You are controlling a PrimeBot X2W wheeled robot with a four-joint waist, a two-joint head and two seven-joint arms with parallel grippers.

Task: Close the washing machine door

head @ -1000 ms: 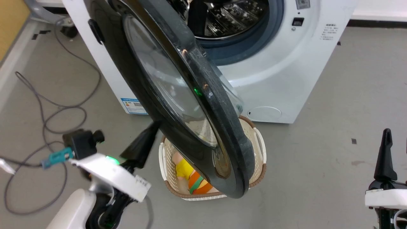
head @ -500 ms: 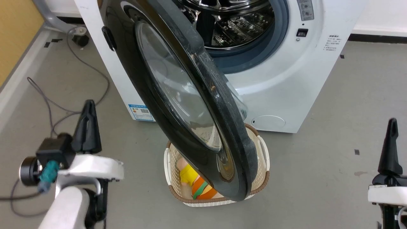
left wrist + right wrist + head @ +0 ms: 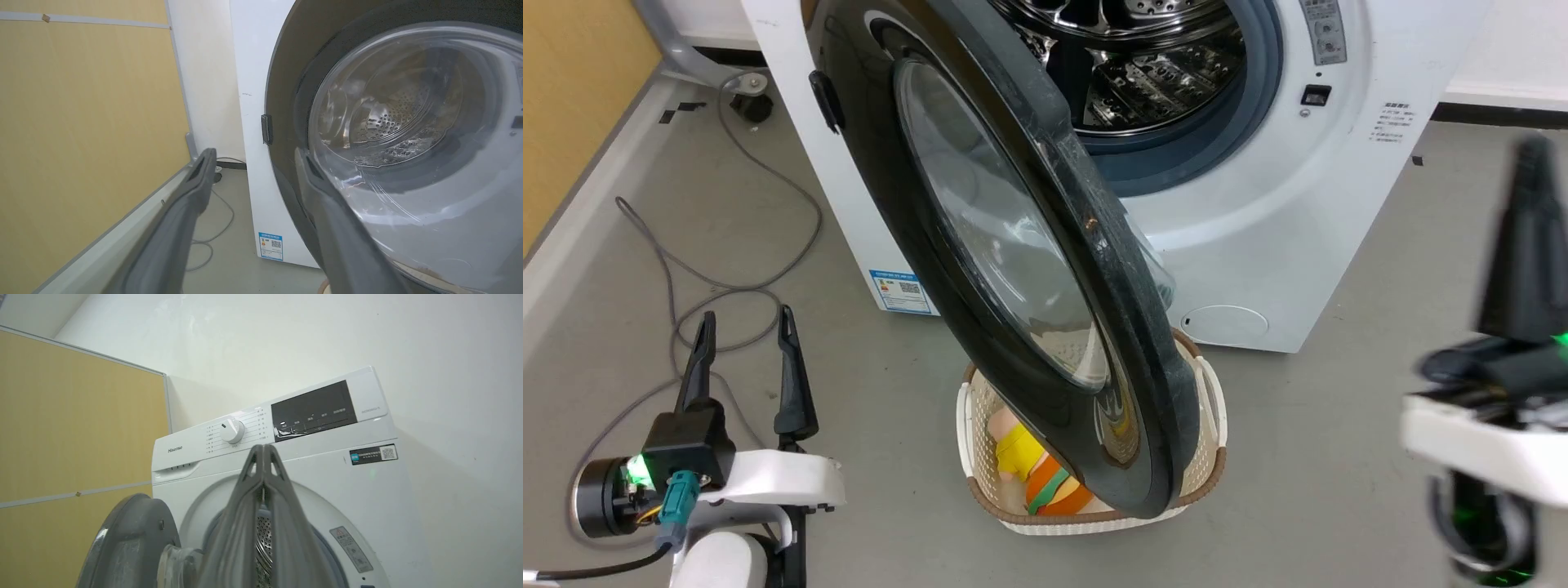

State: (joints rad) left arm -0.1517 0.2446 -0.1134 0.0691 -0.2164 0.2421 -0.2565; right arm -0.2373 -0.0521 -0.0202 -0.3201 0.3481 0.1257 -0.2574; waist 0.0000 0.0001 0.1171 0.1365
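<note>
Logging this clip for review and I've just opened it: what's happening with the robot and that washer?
The white front-loading washing machine has its round glossy black door with clear glass centre wide open. The robot's left gripper, open, sits low beside the door's outer face, not touching it. Its right gripper, shut and empty, is raised at the right. A cream perforated basket sits on the floor beneath the door.

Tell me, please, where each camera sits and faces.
Head view: on the head, looking down at the washing machine door and basket; left gripper lower left, right gripper blurred right.
Left wrist view: on that wrist, facing the door's glass between spread fingers.
Right wrist view: on that wrist, tilted up at the control panel past shut fingers.
Shared: all show the door and washing machine.
</note>
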